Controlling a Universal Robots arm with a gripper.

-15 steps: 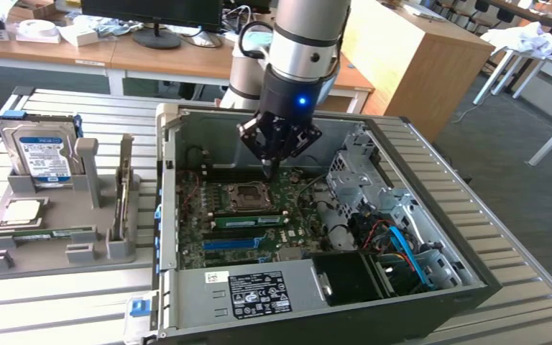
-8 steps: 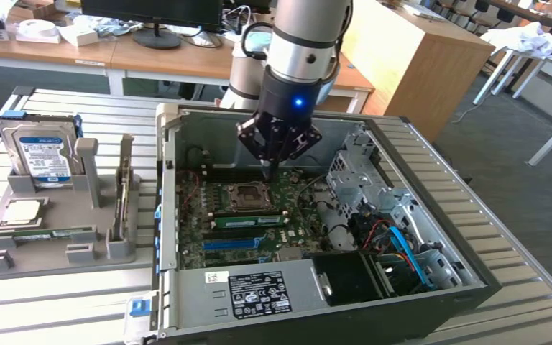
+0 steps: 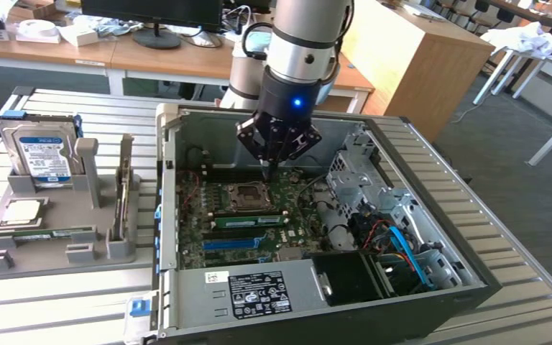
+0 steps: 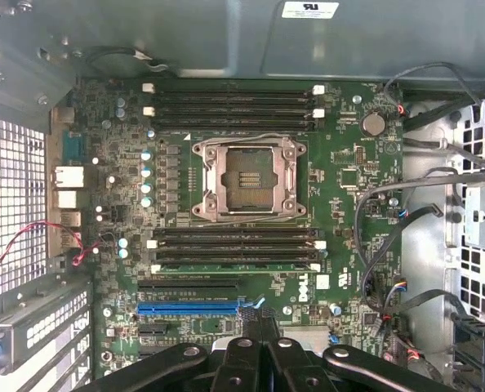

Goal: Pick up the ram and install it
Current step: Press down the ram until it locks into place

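A ram, a thin green stick with a pale label, lies flat in the grey holder at the exterior view's left, far from my gripper. My gripper hangs inside the open computer case, high above the motherboard, on the blue slot's side of the empty processor socket. Its fingers are shut together with nothing between them, as the wrist view confirms for the gripper. Dark memory slots run on both sides of the socket. In the exterior view a green strip lies along the slots nearest the blue slot; I cannot tell whether it is a seated stick.
The holder also carries a blue-labelled hard drive and a square silver processor chip. Cables and drive cages crowd the case's right side in the exterior view. Desks, a monitor and a wooden cabinet stand behind.
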